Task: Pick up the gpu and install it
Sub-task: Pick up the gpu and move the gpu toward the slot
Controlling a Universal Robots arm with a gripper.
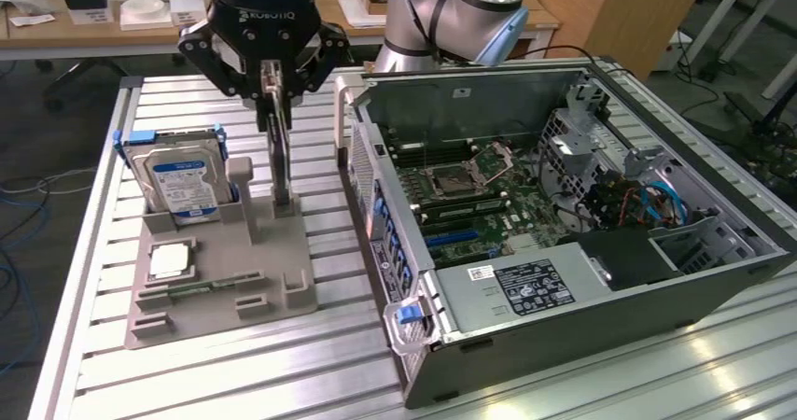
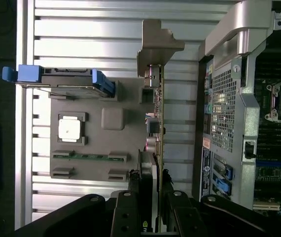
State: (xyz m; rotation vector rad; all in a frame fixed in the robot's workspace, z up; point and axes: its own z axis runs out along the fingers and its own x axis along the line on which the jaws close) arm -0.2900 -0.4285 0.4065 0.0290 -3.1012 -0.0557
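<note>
**Exterior view:** a raised camera looks obliquely down across the slatted table (image 1: 249,373) at middling range, taking in the grey holder (image 1: 212,299) and the open computer case (image 1: 561,345). **Wrist view:** a close look straight down past the gripper (image 2: 149,182). Both views share the holder with its gpu (image 1: 282,159) and hard drive (image 1: 181,182), and the case's slotted end.

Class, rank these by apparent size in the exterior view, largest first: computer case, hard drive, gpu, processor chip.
1. computer case
2. hard drive
3. gpu, seen edge-on
4. processor chip
</note>
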